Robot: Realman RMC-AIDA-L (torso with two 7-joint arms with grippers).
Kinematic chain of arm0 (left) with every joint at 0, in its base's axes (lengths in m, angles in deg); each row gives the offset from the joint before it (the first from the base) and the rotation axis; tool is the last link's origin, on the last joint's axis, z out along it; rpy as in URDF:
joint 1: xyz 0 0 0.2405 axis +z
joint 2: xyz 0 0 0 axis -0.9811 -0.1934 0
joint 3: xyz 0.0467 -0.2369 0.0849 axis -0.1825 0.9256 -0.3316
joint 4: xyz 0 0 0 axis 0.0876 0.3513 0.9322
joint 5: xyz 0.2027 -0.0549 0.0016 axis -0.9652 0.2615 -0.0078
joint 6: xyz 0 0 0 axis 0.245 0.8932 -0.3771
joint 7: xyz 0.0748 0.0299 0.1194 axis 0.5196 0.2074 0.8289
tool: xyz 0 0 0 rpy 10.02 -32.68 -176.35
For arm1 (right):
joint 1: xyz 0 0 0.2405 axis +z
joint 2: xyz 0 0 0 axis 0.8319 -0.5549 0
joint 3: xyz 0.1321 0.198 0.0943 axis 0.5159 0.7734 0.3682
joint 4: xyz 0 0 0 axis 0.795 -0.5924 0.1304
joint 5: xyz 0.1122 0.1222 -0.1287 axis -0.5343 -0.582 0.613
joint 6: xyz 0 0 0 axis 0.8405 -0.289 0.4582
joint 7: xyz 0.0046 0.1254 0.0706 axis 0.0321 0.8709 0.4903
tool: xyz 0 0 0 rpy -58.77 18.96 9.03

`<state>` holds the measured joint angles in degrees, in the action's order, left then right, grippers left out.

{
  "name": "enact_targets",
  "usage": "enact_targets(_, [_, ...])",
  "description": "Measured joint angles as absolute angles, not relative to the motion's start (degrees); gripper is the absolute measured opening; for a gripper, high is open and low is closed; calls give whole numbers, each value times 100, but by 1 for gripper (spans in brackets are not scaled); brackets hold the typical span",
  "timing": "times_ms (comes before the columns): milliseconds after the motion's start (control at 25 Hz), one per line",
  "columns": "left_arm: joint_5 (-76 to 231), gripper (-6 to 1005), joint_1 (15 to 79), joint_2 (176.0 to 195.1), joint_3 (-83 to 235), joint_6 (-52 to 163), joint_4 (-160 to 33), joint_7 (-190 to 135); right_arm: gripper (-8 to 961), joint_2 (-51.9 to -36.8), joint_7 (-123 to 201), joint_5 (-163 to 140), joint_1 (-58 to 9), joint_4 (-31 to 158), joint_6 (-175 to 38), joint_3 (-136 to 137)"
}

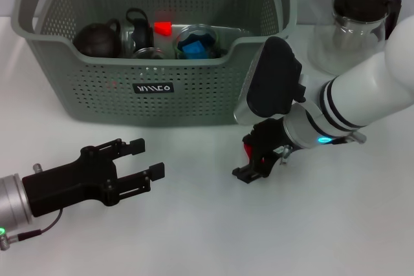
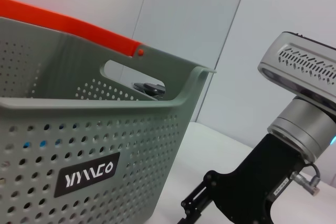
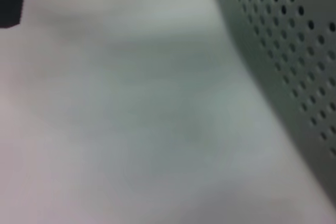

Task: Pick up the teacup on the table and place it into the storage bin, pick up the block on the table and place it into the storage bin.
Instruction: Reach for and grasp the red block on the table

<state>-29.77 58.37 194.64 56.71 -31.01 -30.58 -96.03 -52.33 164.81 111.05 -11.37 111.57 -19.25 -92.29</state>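
Grey-green perforated bin stands upright on the table, orange clips on its handles. Red block sits low by the right gripper, just before the bin.

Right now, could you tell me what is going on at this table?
The right claw is down at the table in front of the storage bin, open beside a small red block. The left claw hovers open over the table, holding nothing. The bin already holds a dark teapot and a glass cup with something blue inside. A glass jug stands beside it.
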Motion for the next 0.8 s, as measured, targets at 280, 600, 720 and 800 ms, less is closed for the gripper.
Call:
enact_targets(280, [-2994, 747, 5837, 19464, 5671, -3100, -3058, -9603, 740, -5203, 16667, 11107, -1188, 11520, -968, -8928])
enact_targets(600, [-2999, 748, 5837, 19465, 5672, -3093, -3058, -9603, 741, -5194, 16984, 11134, -1233, 11909, 338, -8226])
enact_targets(720, [-2985, 748, 5834, 19465, 5671, -3093, -3058, -9603, 741, -5186, 17317, 11193, -1312, 12099, 316, -8006])
enact_targets(800, [-2983, 748, 5821, 19465, 5671, -3093, -3058, -9603, 741, -5184, 17739, 11281, -1299, 12097, 248, -7910])
